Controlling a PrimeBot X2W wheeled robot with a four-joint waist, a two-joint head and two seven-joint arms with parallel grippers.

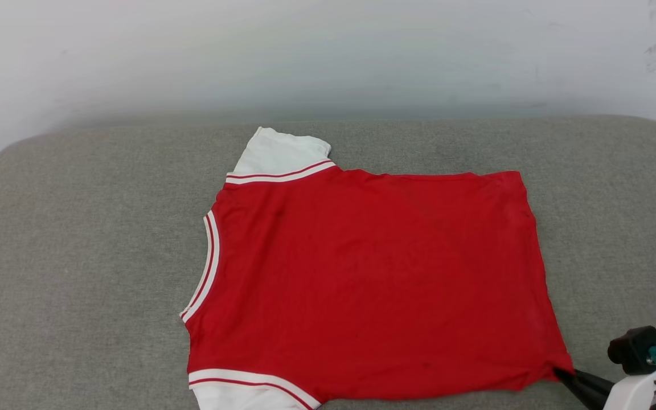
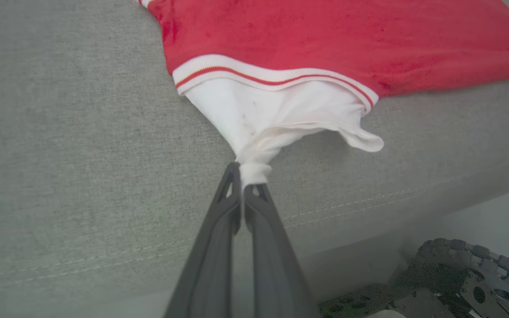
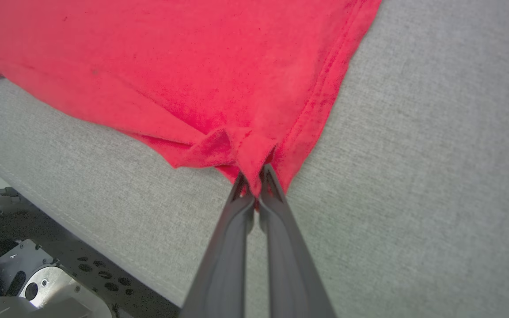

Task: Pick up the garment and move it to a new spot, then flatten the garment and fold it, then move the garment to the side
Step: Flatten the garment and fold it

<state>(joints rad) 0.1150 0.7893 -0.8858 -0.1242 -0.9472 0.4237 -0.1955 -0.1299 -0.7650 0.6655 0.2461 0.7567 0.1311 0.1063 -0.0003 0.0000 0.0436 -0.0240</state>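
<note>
the garment (image 1: 373, 285) is lying spread flat, plain red side up, on the grey cushion (image 1: 77, 256), with its collar pointing to the robot's left. the left gripper (image 2: 245, 179) is pinching the near white sleeve (image 2: 272, 115), jaws closed tight on a bunched tip of cloth. the right gripper (image 3: 254, 176) is clamping the near hem corner (image 3: 237, 150) likewise. the jersey is looking light, soft and limp, so it will probably sag between holds; corners and seams are offering the surest grip.
</note>
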